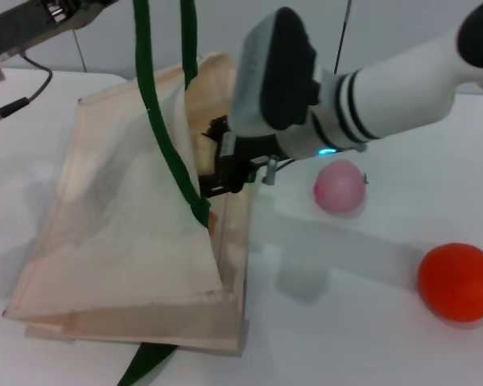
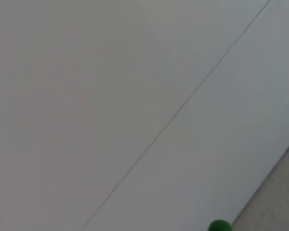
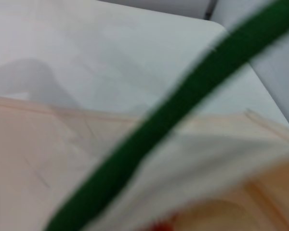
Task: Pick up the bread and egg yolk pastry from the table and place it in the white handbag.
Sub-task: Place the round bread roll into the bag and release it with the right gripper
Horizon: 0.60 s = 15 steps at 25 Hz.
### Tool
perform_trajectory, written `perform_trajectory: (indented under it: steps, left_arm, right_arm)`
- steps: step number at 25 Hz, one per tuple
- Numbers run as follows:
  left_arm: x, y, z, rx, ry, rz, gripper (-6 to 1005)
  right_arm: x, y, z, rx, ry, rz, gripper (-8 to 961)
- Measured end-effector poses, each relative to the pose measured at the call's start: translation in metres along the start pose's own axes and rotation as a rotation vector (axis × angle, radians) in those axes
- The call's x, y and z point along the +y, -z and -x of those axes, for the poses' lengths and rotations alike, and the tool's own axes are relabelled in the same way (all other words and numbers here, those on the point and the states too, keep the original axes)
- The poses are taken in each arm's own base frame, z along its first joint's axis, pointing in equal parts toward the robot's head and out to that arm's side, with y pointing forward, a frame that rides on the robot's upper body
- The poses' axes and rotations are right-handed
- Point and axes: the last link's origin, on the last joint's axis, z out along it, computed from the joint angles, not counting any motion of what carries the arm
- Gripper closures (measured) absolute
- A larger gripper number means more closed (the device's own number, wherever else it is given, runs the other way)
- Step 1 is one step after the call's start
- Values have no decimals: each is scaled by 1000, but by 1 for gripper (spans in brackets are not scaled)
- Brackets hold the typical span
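**A:** Where's the bag?

**B:** The white handbag [image 1: 121, 241] fills the left and centre of the head view, lying on the white counter [image 1: 346, 322]. Its near side is lifted by a dark green strap [image 1: 173, 157] running up out of the top of the frame, so the mouth gapes toward the right.

**A:** Right arm?

**B:** It comes in from the upper right, white with black bands. The right gripper [image 1: 225, 165] sits at the bag's mouth, centre frame, dark fingers poking just inside the opening. Can't tell whether it is clenched or released; the fingers are half hidden by the wrist housing and cloth.

**A:** Bread? Pastry?

**B:** Neither shows on the counter. The right wrist view looks into the bag: cream cloth, the strap crossing diagonally, a pale rounded shape at lower right and a speck of orange-red at the bottom edge. Too blurred to name.

**A:** Left arm?

**B:** The left gripper [image 1: 32, 24] is in the upper left corner, above the bag, beside the strap's upper end. Fingers cannot be read.

**A:** Anything else?

**B:** A pink ball [image 1: 339, 186] right of the bag, near the arm. An orange ball [image 1: 459, 281] at lower right, well apart from it.
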Motion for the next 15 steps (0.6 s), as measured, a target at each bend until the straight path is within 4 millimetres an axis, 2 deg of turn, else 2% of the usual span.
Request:
perform_trajectory:
  steps: [5,9,15]
  left_arm:
    - [4,-12,1,-26,-3,29,879]
    - [6,-20,3,-36,-2,45,880]
    - [9,-26,6,-50,0,62,880]
  right_arm:
    - [5,-14,14,5,80,-43,293]
    - [5,-25,18,13,140,-138,295]
    - [-2,-28,21,-9,145,-262,297]
